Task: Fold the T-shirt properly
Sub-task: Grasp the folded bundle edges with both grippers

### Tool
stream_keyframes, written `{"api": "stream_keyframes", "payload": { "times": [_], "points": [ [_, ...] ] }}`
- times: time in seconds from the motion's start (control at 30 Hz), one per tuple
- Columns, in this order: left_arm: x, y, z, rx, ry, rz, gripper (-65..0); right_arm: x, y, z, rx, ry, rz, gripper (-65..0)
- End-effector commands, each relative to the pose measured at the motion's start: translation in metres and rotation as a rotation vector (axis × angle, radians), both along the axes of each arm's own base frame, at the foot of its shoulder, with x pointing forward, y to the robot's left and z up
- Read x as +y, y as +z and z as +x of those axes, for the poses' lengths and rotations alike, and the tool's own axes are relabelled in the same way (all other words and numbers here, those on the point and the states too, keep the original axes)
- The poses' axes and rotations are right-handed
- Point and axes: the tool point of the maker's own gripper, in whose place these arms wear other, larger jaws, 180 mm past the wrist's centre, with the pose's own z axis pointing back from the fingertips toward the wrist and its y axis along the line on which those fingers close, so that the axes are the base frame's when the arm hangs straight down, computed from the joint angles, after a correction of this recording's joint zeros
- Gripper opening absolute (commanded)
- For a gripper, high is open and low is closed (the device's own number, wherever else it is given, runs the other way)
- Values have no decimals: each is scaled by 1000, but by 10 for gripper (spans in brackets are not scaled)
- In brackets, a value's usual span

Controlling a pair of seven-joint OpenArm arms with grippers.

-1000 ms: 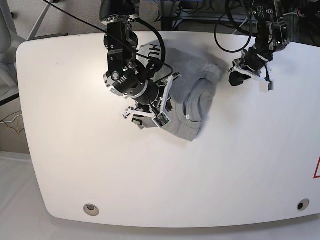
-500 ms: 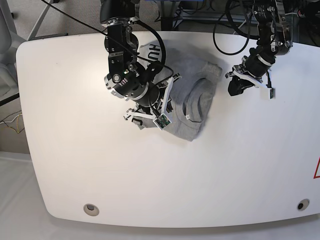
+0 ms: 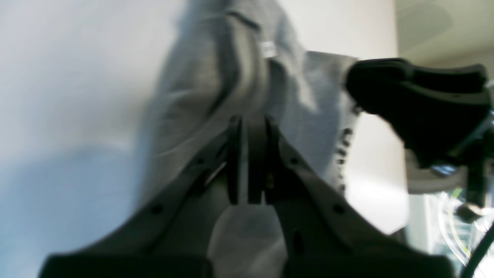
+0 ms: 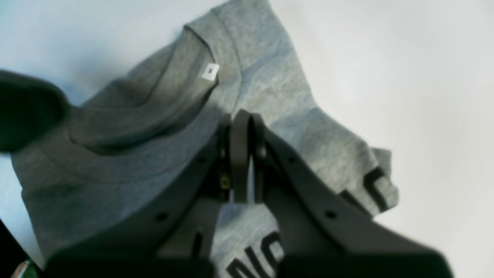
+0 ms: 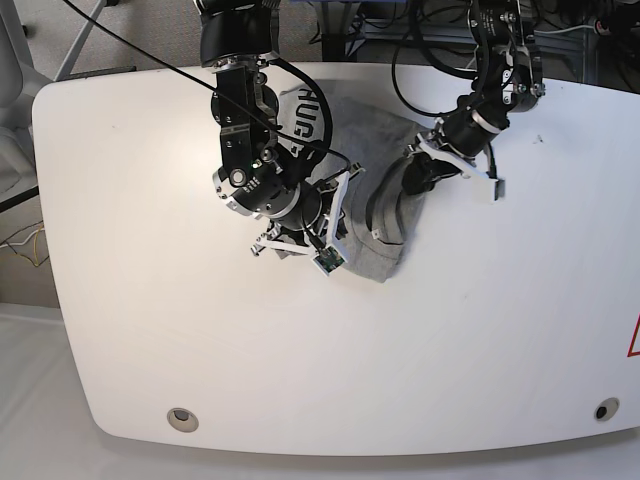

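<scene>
The heather-grey T-shirt [image 5: 385, 225] lies crumpled on the white table [image 5: 200, 330], toward the back middle. Black lettering [image 5: 305, 110] shows on its far part, and the collar with its small white tag [image 4: 210, 71] faces up. My right gripper [image 5: 322, 215] hovers over the shirt's left part, shut, with nothing between its fingers [image 4: 241, 127]. My left gripper [image 5: 414, 176] is at the shirt's right edge by the collar folds, also shut. In the blurred left wrist view its fingertips [image 3: 249, 123] point at the T-shirt [image 3: 200, 88]. I see no cloth pinched.
Cables and arm bases crowd the table's back edge [image 5: 400, 62]. Two round holes sit near the front corners [image 5: 181, 418] [image 5: 601, 410]. A red mark [image 5: 634, 340] lies at the right edge. The right arm's dark body [image 3: 417, 96] fills the right of the left wrist view.
My left arm has swung leftward in the base view, from the bare table beside the shirt to its collar edge. The right arm has shifted slightly toward the front. Both grippers stay shut.
</scene>
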Motion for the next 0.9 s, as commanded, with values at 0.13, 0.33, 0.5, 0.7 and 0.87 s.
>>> {"api": "stream_keyframes", "payload": {
  "times": [0.13,0.33,0.5,0.7,0.87],
  "points": [
    [-28,16,4,-44,-12,-81,-631,23,17,10,-60,56,39,-644],
    [-39,18,4,-43,-15,-112,-631,41,6,12,-41,102,48,-644],
    [-40,18,4,-42,-14,-114,-631,49,10,16,-61,127,53,-644],
    [-39,16,4,-39,-14,-109,-631,51,11,26,-65,132,49,-644],
    [-40,3,0,1,-16,-113,-631,53,5,34,-47,139,45,-644]
  ]
}}
